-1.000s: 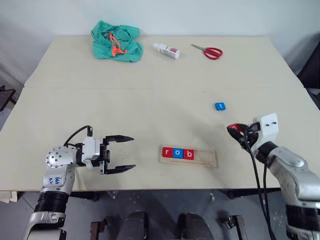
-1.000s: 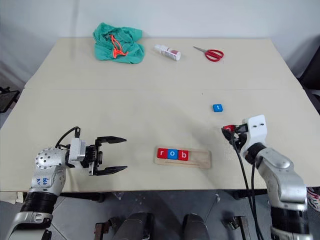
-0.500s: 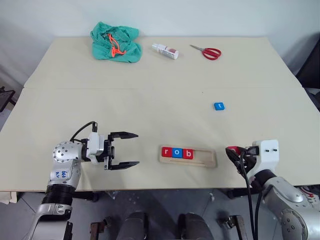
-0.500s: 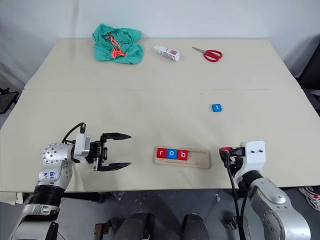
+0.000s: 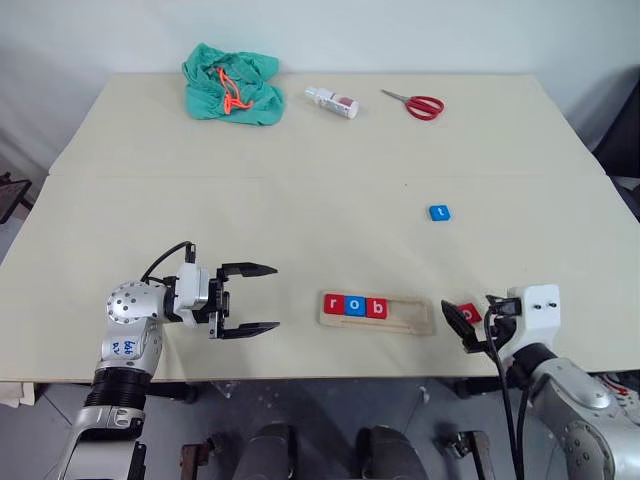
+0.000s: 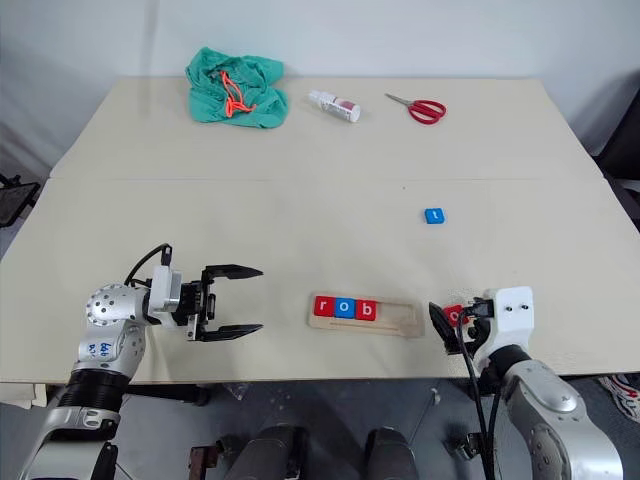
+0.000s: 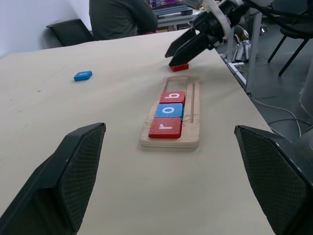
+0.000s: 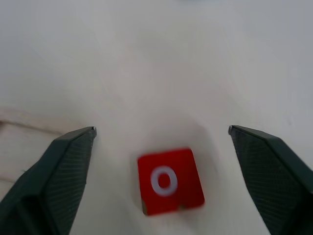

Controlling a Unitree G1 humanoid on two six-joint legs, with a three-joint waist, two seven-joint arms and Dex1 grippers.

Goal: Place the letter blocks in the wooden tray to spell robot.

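While tray (image 5: 378,312) is holding r, o, b, right gripper (image 5: 467,330) is hovering, jaws wide, over red o (image 8: 170,181) lying beside tray; left gripper (image 5: 248,299) wide, empty; regrasp, slot fourth; t (image 5: 439,212) waiting apart.

Along the far edge of the pale bench (image 5: 200,200) lies a crumpled green cloth (image 5: 232,83) with an orange cord, then a small white bottle (image 5: 332,101) on its side, then red-handled scissors (image 5: 415,102). Beyond the bench, a seated person (image 7: 122,18).

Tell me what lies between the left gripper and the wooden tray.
Nothing: bare tabletop separates the left gripper from the tray, seen in both eye views.
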